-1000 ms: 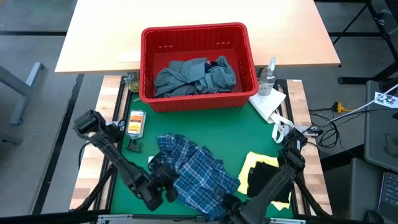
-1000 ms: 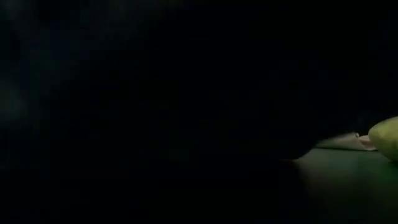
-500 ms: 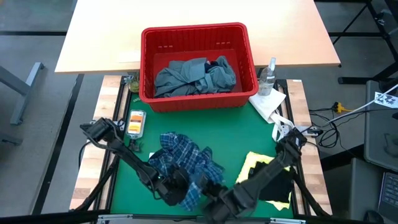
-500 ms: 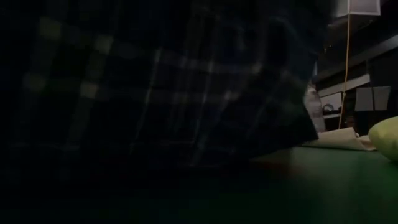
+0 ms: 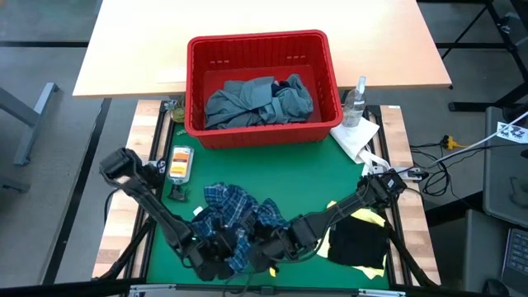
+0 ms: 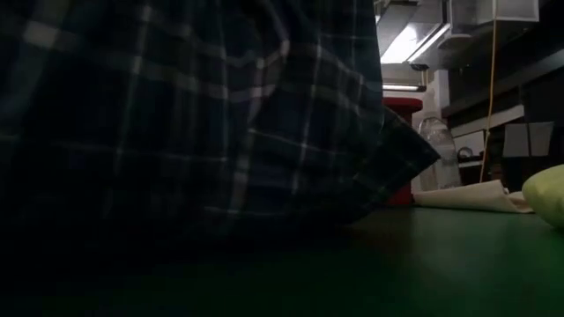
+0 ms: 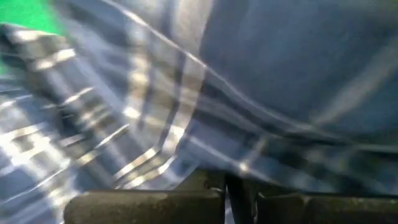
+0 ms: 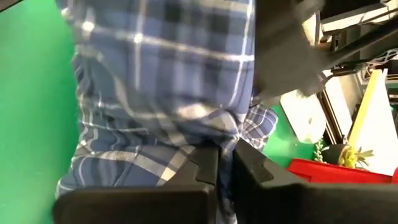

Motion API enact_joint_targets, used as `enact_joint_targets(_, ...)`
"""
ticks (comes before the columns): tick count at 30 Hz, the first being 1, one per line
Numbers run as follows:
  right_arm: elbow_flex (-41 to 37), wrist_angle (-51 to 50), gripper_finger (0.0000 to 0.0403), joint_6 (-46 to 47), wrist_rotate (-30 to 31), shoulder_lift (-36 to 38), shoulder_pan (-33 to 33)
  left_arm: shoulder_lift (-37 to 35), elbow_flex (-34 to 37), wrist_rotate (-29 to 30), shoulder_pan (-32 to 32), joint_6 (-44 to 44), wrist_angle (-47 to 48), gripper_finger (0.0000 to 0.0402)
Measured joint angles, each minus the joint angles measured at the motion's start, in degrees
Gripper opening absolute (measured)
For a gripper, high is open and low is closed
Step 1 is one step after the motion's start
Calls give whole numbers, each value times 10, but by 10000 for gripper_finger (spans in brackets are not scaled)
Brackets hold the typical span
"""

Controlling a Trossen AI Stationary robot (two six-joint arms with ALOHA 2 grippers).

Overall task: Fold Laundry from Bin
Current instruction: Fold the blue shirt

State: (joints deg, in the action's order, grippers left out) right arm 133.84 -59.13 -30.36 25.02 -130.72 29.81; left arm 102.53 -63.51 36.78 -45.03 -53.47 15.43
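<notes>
**Now both grippers are bunching the plaid shirt**

Now the plaid shirt [image 5: 235,223] is sitting gathered into a tighter heap at the green mat's [image 5: 305,177] near edge, no longer spread as a second ago. The left gripper [image 5: 216,252] and right gripper [image 5: 268,246] have drawn close together, each clamped on plaid cloth. Open mat is lying between the heap and the red bin [image 5: 262,48], where grey-blue laundry [image 5: 256,101] is resting. The dark garment [image 5: 356,241] is lying on the yellow one [image 5: 373,217], just right.
</notes>
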Motion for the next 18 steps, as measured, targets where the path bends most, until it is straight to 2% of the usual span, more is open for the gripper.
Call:
enact_joint_targets(8, 0, 8, 13, -1, -1, 0, 2, -72, 0, 35, -36, -103, 149, 0)
enact_joint_targets(14, 0, 38, 19, -26, -1, 0, 1, -56, 0, 42, -50, -197, 230, 0)
enact_joint_targets(18, 0, 65, 20, -46, -2, 0, 2, -24, 0, 42, -48, -212, 231, 0)
